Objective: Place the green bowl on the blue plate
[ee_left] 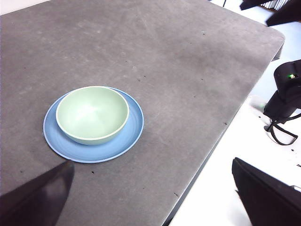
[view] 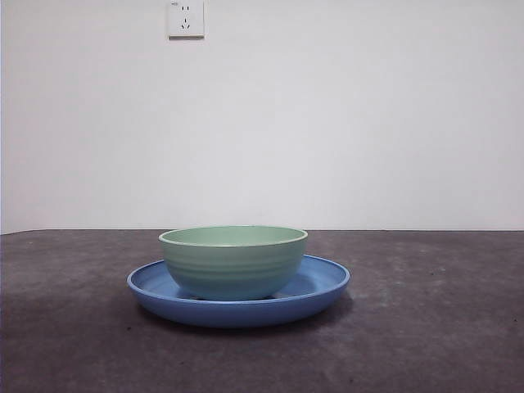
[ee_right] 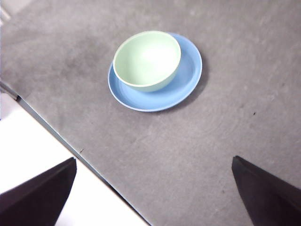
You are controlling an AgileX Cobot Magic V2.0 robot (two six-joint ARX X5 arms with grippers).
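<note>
left gripper (ee_left: 150,197): we see two matte black jaws, flat wedge shapes narrowing to blunt tips, no markings | right gripper (ee_right: 153,197): same plain black wedges | beside the table (ee_left: 188,70): a black unit with a small green light and looped black cable

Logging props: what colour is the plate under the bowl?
Glossy medium blue; the blue plate shows best in the right wrist view.

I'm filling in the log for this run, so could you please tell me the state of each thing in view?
green bowl: upright, empty, resting on the plate, off-centre.
blue plate: flat on the table, carrying the bowl.
left gripper: open, holding nothing, away from the dishes.
right gripper: open, holding nothing, away from the dishes.
</note>
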